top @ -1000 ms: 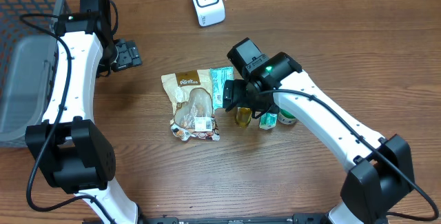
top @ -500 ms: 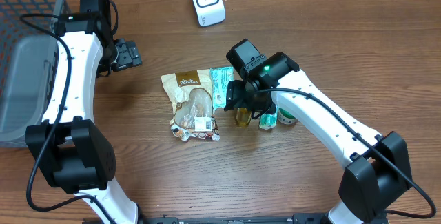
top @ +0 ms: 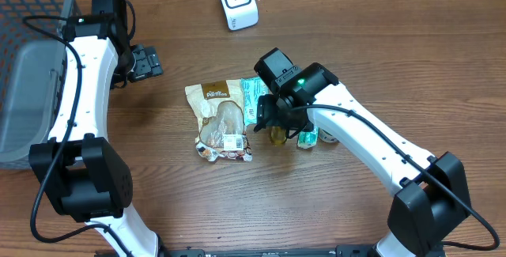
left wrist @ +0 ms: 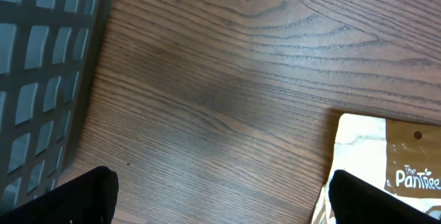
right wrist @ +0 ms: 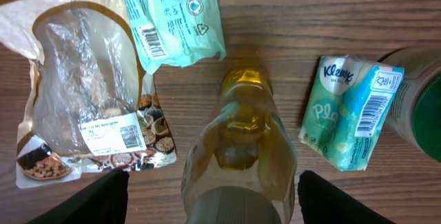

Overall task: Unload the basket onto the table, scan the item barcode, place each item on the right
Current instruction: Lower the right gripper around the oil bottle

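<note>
As the right end effector (right wrist: 213, 186) narrows astride the amber clear plastic bottle (right wrist: 238, 134), jaws not yet touching, grasp looks imminent; left end effector (left wrist: 220, 189) wide, empty.

Wooden tabletop (top: 411, 59): mid-brown veneer whose pronounced grain runs from left edge to right edge, evenly lit from above, with only soft, short shadows. A grey plastic lattice basket (top: 28, 75) occupies the far left corner.
</note>
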